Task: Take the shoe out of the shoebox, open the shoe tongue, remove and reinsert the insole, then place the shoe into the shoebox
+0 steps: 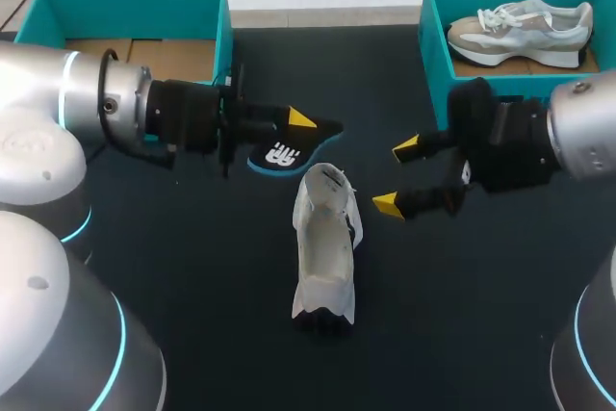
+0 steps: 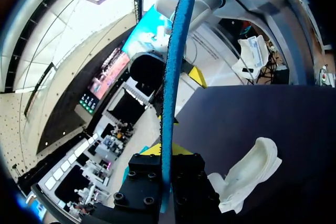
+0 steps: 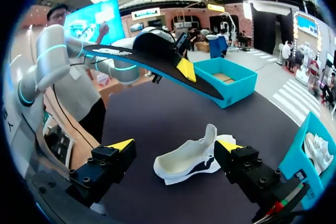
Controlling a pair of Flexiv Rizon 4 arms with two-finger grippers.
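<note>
Left gripper: clamped on the insole at one end. Most of the rest runs across and back beside the fingers, clear of the table.
Right gripper: fingers spread wide, holding nothing.
White shoe: on the table just ahead of and below the right gripper, unheld. It is beside and below the left gripper.
Risk 1: pushing the insole in could skid or tip the shoe, because nothing braces it.
Risk 2: the long free end may flex, snag the collar or tongue, or twist out of the narrow pinch.
Count: insole 1. Shoes 2, the white shoe plus a grey sneaker. Shoeboxes 2, the first shoebox beside the left arm and the second shoebox, holding the sneaker, beside the right. Grippers 2.
</note>
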